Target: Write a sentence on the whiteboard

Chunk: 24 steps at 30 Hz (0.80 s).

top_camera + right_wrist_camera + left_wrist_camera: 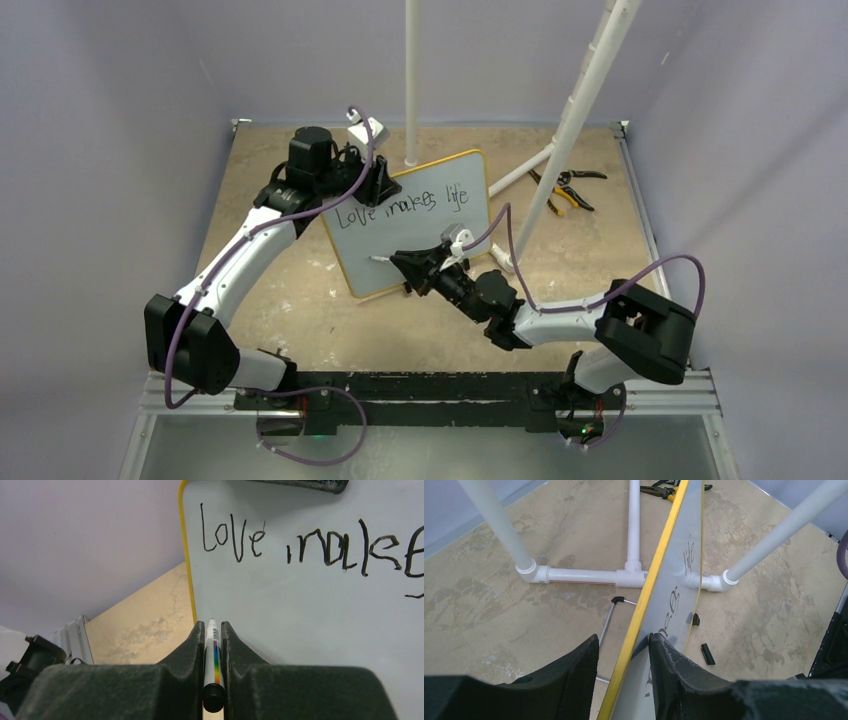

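The whiteboard (405,240) — smooth pale face, thin rounded yellow frame — is standing tilted on the mottled tan table (300,310), carrying "Love makes life" along its top. The right fingers (190,650) are squeezing a marker (212,647), white-barrelled with a rainbow strip, its tip pointing at the board's lower left. The left fingers (574,675), black and textured, are straddling the board's upper-left edge; whether they are pinching it I cannot tell. A second line seems to be starting — calling for light, even contact on a braced board. White plastic pipes (584,575) are standing behind the board.
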{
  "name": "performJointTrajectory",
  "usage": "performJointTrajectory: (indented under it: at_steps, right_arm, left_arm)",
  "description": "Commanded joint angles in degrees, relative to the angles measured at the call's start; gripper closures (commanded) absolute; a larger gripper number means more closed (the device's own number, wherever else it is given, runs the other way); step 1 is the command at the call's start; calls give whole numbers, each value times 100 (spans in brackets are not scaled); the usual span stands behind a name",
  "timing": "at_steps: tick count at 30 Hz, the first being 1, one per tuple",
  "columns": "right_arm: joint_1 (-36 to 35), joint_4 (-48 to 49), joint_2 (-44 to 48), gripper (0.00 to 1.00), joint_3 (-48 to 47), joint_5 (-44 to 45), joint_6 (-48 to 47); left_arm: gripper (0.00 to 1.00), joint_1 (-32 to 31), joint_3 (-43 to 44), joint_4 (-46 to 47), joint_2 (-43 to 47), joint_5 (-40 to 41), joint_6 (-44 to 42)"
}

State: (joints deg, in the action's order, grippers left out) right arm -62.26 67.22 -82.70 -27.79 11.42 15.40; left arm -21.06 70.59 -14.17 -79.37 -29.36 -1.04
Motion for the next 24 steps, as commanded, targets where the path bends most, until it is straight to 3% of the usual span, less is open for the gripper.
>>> performJointTrajectory:
  at_steps: [1, 15, 24]
  right_arm:
    - [-27, 538, -236, 100, -421, 261, -46]
    - [-24, 441, -746, 100, -802, 835, -37]
    - [-23, 241, -932, 100, -947, 732, -82]
  left_arm:
    - [85, 45, -97, 107, 45, -271, 216]
    - [90, 73, -122, 169, 27, -420, 251]
    - [92, 84, -123, 173, 27, -449, 261]
